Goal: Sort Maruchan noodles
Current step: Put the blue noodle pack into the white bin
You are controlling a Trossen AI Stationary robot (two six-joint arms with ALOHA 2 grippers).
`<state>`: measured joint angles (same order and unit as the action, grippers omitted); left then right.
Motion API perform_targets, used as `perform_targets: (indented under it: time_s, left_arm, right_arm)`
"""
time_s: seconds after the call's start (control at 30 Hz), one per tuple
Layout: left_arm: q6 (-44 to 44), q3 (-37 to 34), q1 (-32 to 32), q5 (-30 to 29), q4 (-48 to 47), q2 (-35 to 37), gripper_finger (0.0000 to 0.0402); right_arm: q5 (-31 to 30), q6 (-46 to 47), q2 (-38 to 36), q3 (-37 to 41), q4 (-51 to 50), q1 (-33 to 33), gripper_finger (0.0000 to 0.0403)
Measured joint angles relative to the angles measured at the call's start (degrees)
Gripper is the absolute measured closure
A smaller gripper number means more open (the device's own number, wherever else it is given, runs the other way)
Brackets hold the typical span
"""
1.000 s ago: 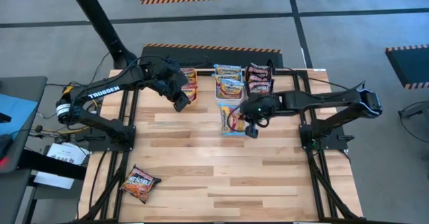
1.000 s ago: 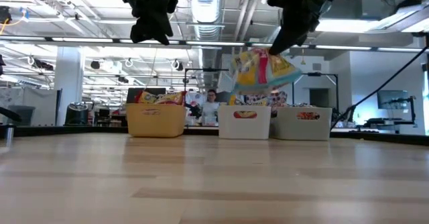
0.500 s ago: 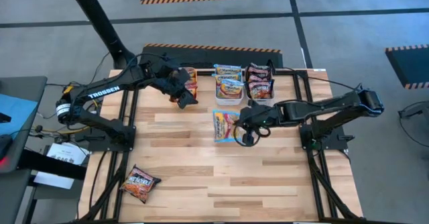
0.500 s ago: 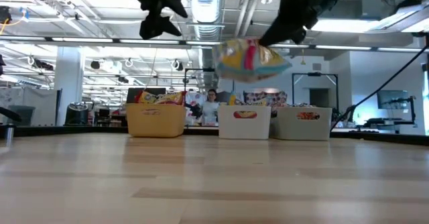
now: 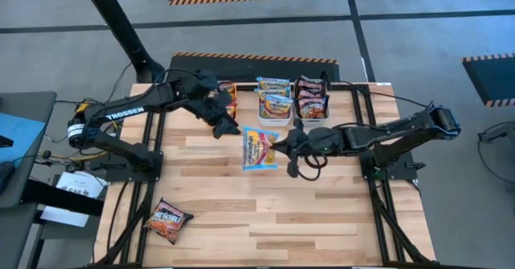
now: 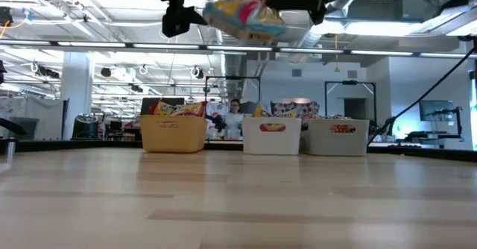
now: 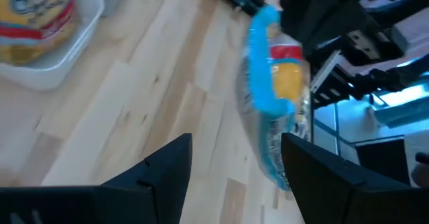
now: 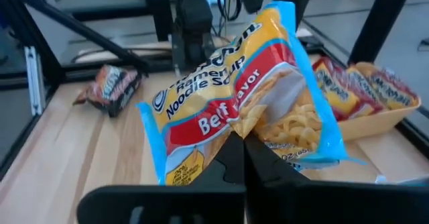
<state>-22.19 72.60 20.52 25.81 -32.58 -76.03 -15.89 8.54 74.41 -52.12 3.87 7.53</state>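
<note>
From where I stand, three bins sit in a row at the far edge of the table (image 5: 241, 213): an orange bin (image 6: 173, 133), a white bin (image 6: 272, 136) and a grey bin (image 6: 338, 137). From above, the orange bin holds orange-yellow packets, though the left arm covers most of them, so I cannot count them. The white bin shows three blue-edged packets (image 5: 274, 97), and the grey bin shows three dark maroon packets (image 5: 311, 97).

One more blue-edged packet (image 5: 261, 148) is up in the air over the middle of the table, just in front of the white bin. The right gripper (image 5: 283, 147) has its fingers pinched shut on the packet's edge; the right wrist view shows yellow noodle art and a red band across the wrapper.

The left gripper (image 5: 226, 127) hangs just beside that packet, on the orange bin's side, with its fingers (image 7: 157, 170) partly open and nothing between them.

A single dark orange packet (image 5: 167, 220) lies alone near the front left corner of the table, well apart from everything else.

A person (image 6: 236, 119) shows far behind the bins in the room.
</note>
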Motion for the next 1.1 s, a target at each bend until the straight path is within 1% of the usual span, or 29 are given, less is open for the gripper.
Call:
perform_targets:
  time_s: [0.2,0.63,0.8,1.1]
  left_arm:
    - [-0.92,0.0,-0.43,1.41,1.8,0.0,0.0187]
    - [-2.73,0.0,-0.4,2.35,4.53,0.0,0.0187]
    - [-3.74,-0.01,-0.51,5.98,7.19,0.0,0.0187]
    - [-5.48,0.0,-0.88,6.93,10.04,0.02,0.0187]
  right_arm:
    - [-1.03,-0.65,0.0,0.0,0.45,-0.04,0.04]
    - [-1.02,-3.88,0.02,-0.09,6.25,-0.6,0.04]
    - [-1.02,-3.93,0.02,-0.09,7.39,-1.33,0.04]
    - [-1.68,-4.07,0.04,-0.09,11.77,-1.73,0.04]
